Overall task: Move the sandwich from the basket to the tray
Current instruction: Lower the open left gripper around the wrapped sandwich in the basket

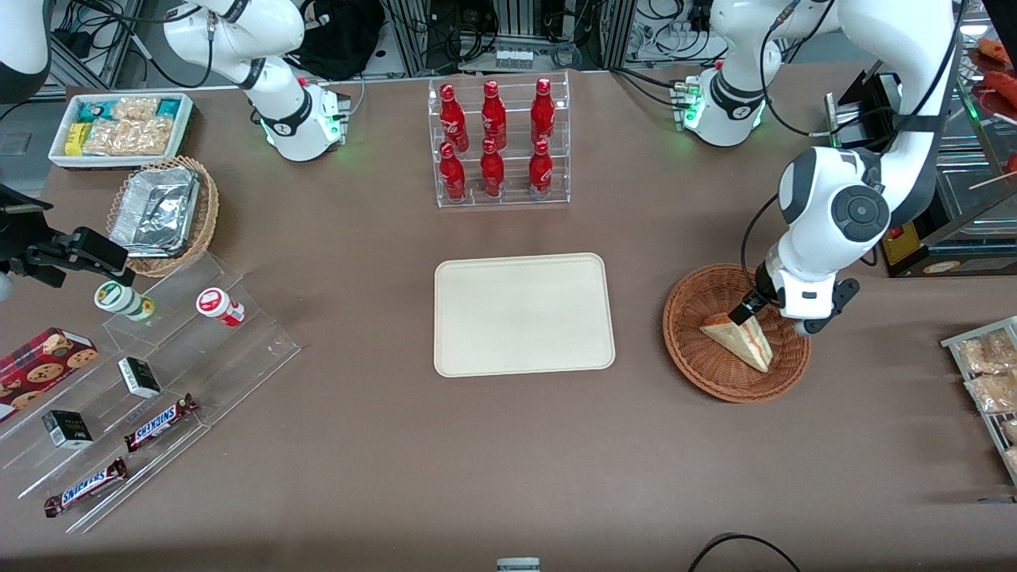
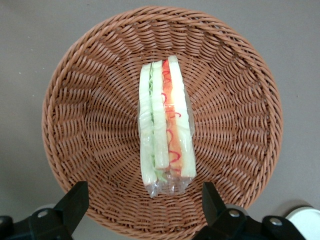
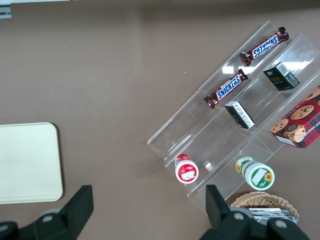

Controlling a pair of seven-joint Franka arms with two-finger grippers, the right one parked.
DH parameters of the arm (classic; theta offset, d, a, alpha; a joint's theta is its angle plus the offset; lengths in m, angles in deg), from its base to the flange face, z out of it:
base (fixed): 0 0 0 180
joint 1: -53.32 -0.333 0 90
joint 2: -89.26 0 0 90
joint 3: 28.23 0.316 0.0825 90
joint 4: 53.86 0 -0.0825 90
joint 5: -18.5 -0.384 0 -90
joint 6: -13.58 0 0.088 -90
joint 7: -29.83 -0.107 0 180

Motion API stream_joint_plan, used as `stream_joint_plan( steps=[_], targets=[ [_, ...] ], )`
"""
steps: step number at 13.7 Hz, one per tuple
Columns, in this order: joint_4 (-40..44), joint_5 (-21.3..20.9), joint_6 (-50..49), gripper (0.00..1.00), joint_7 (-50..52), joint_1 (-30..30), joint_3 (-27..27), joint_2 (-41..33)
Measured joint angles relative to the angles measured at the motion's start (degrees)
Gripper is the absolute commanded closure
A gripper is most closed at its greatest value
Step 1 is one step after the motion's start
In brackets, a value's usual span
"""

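The sandwich [image 1: 740, 340] lies on its side in the reddish-brown wicker basket [image 1: 699, 373], which sits on the brown table [image 1: 381, 469] toward the working arm's end, beside the tray [image 1: 524, 314]. The left gripper [image 1: 748, 311] hangs well above the end of the sandwich farthest from the front camera. In the left wrist view its fingers [image 2: 75, 202] stand wide apart, one on each side of the wrapped wedge [image 2: 166, 125], touching neither it nor the weave of the basket [image 2: 90, 115]. Red-orange and green filling shows between the pale bread layers. The cream tray is bare at the middle of the table.

Near the table's edge farthest from the front camera, a clear rack holds six red bottles [image 1: 494, 139]. Toward the parked arm's end, clear acrylic steps carry two bars reading "SNICKERS" [image 1: 159, 423], small dark boxes [image 1: 139, 376] and two round-lidded pots [image 1: 219, 307]. A red box of chocolate-chip cookies [image 1: 44, 361] lies beside the steps.
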State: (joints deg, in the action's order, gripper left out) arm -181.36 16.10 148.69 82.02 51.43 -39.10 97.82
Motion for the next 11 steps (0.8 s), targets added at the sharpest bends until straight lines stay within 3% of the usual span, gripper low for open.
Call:
stream_joint_plan(
  steps=[4, 5, 6, 8, 9, 11],
  targets=[
    [-0.2, 0.0, 4.1, 0.0, 0.4, 0.0, 0.1, 3.6],
    [-0.2, 0.0, 5.0, 0.05, 0.4, 0.0, 0.2, 4.3],
    [-0.2, 0.0, 5.8, 0.21, 0.5, 0.0, 0.2, 4.8],
    [-0.2, 0.1, 6.8, 0.69, 0.8, -0.1, 0.2, 5.8],
    [-0.2, 0.1, 7.1, 0.88, 1.4, -0.1, 0.2, 6.1],
    [0.2, 0.1, 7.1, 0.95, 1.9, -0.1, 0.2, 6.4]
  ],
)
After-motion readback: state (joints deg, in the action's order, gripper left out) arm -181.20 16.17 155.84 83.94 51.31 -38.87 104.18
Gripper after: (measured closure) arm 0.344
